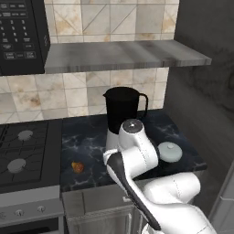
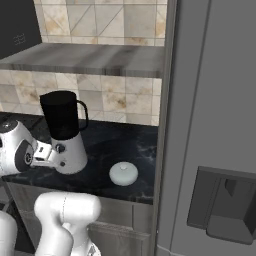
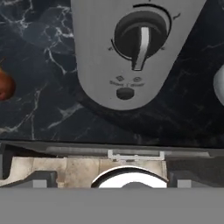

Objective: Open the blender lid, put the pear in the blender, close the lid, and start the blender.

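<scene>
Pear (image 1: 78, 167): small orange-red fruit lying loose on the dark marbled surface (image 1: 87, 141), left of the blender and near the front edge, just right of the stove (image 1: 23, 155). In the hand view it shows at the far left edge (image 3: 4, 85), well off the camera's centre line.
Blender (image 1: 122, 109): dark jar with handle and spout, mouth uncovered, standing on a pale base (image 2: 70, 152) toward the back of the surface. The hand view looks straight at that base, its knob (image 3: 140, 41) and the small button (image 3: 125, 92) below it.
Gripper (image 2: 50, 155): low in front of the blender base, camera pointing down at it. The jaws stand spread wide and hold nothing; the fingertips themselves are not clearly visible.
Blender lid (image 1: 168, 151): pale domed disc with a centre knob, resting flat on the surface to the right of the blender, apart from it; also seen in the right base view (image 2: 123, 173).
Key relation: the pear lies to the left of the jaws, with the blender base straight ahead and the lid on the opposite side, to the right.
Step judged: lid is off and the jar is open, so the pear pickup comes next; the hand would need to swing leftward and drop over the fruit.
Pear axis: too small and rounded to tell a long axis.
</scene>
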Available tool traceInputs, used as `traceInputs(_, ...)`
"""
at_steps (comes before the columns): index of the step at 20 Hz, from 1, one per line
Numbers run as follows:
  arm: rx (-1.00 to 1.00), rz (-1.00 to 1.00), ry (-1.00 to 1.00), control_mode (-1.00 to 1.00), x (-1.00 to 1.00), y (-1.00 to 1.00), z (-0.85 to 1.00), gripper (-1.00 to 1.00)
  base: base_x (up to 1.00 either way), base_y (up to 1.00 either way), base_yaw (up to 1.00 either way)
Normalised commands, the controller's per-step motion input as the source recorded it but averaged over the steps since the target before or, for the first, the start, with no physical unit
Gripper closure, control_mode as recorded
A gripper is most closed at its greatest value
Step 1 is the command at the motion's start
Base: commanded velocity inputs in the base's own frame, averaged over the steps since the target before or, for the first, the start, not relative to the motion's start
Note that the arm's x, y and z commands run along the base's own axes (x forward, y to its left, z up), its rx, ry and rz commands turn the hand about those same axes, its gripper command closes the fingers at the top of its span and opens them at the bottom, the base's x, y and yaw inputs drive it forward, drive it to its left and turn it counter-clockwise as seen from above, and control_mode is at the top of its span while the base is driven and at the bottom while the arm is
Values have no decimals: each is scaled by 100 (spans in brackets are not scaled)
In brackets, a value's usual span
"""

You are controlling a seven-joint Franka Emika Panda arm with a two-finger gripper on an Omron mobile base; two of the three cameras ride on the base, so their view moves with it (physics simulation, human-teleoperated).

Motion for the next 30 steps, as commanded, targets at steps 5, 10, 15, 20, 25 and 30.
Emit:
traceInputs(5, 0, 12, 0, -100, 0, 100, 0, -100, 0, 0, 0)
traceInputs(10, -2, 15, 0, -100, 7, 100, 0, -100, 0, 0, 0)
traceInputs(15, -1, 11, 7, -100, 48, 77, 0, -100, 0, 0, 0)
traceInputs(20, -1, 0, 3, -100, 43, 0, -3, -100, 0, 0, 0)
traceInputs(25, 0, 3, 0, -100, 39, 0, 0, -100, 0, 0, 0)
traceInputs(30, -3, 4, 0, -100, 6, 1, -21, -100, 0, 0, 0)
